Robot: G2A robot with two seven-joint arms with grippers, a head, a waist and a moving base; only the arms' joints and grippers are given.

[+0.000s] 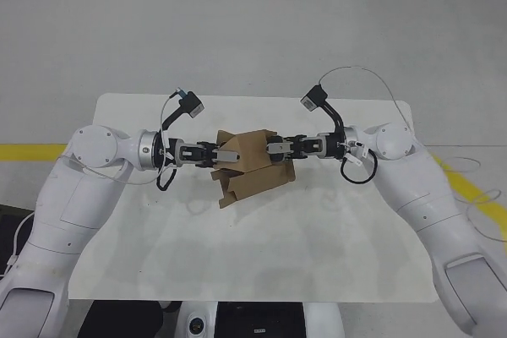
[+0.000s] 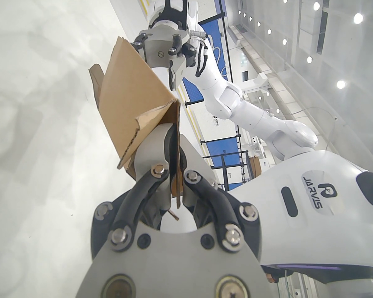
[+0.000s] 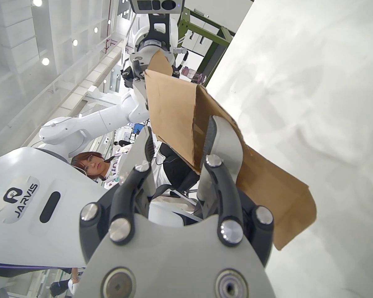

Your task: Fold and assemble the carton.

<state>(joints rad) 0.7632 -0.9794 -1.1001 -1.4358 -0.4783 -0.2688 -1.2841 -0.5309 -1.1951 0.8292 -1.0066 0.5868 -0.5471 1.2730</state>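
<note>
A partly folded brown carton is held well above the middle of the white table, between my two arms. My left gripper is shut on one of its flaps; in the left wrist view the fingers pinch the thin cardboard edge, and the carton spreads beyond them. My right gripper stands open at the opposite side. In the right wrist view one finger lies inside the carton against a flap, while the other finger stays outside, apart from the wall.
The table's near half and both ends are bare white surface. A yellow floor line shows on both sides of the table. Thin cables loop off the right arm.
</note>
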